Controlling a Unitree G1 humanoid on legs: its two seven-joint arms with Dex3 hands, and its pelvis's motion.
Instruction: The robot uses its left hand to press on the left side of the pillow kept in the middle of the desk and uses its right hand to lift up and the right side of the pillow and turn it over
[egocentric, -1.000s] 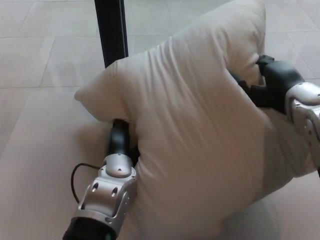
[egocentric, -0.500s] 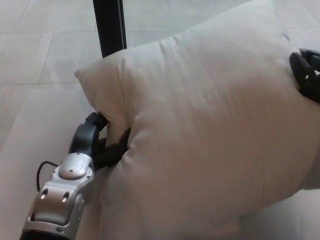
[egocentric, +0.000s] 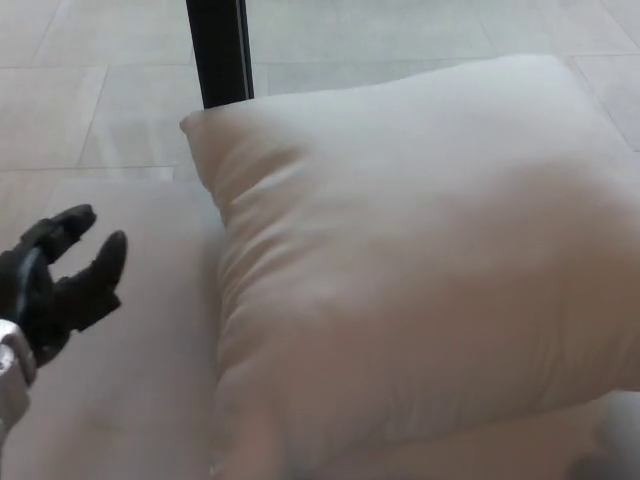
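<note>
A large cream-white pillow (egocentric: 420, 270) lies flat on the pale desk (egocentric: 130, 400), filling the middle and right of the head view. My left hand (egocentric: 60, 280) is at the left edge of the picture, a hand's width clear of the pillow's left side, open with its black fingers (egocentric: 100, 265) spread and nothing in it. My right hand does not show anywhere in the view.
A black upright post (egocentric: 220, 50) stands just beyond the pillow's far left corner. Past the desk's far edge is a tiled floor (egocentric: 100, 90). Bare desk surface shows left of the pillow, around my left hand.
The pillow has dropped flat from its raised, tilted pose. My left hand came off its left side and drew back to the left, open. My right hand left the picture.
</note>
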